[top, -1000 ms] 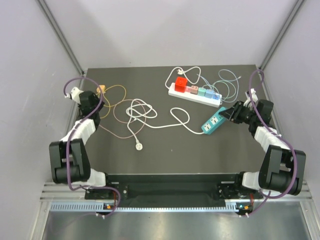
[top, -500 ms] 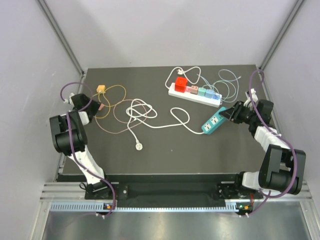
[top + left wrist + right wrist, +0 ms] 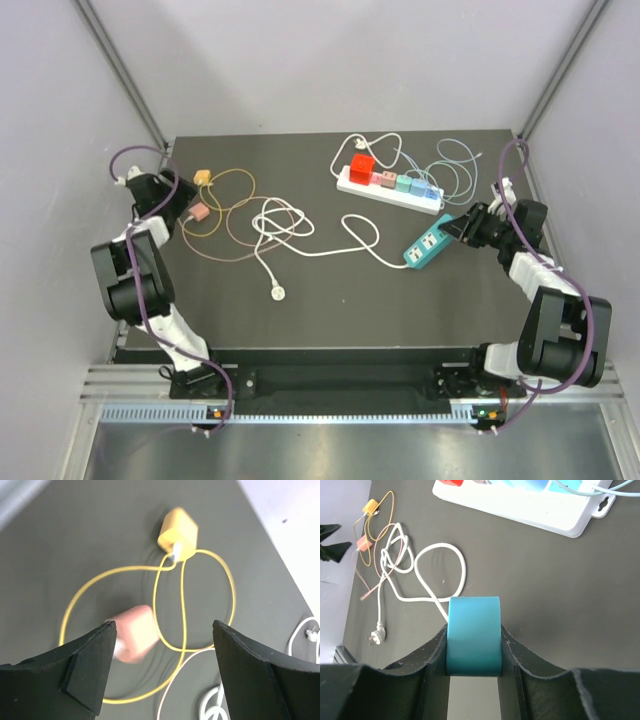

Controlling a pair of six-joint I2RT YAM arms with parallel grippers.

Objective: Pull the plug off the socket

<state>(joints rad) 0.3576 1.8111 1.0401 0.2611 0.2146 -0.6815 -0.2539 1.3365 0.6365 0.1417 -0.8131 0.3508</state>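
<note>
- Black fingers (image 3: 432, 655) of the right gripper (image 3: 472, 630) are clamped on one end of a teal socket strip (image 3: 472, 640), with one finger pressed to each long side.
- In the top view the teal socket strip is held slanted above the dark table (image 3: 340, 310) near its right edge, with its pale socket faces turned up. Nothing is plugged into them.
- A white cable (image 3: 442, 572) leaves the far end of the strip and curls into a loose coil at mid-table. It ends in a white plug (image 3: 277, 292) that lies free on the table.
- Beyond the held strip, toward the back of the table, lies a white power strip (image 3: 390, 190). A red block (image 3: 362, 167) and a row of smaller coloured blocks are seated in it, and pale cables loop beside it.
- The left gripper (image 3: 164, 625) is at the far left of the table, wide open and holding nothing.
- A pink plug (image 3: 134, 639), blurred in the left wrist view, lies on the table below that gap, close to the left-hand finger and well apart from the teal socket strip.
- A thin yellow cable (image 3: 182, 600) loops around the pink plug and runs to a yellow plug (image 3: 178, 534) lying just past it.
</note>
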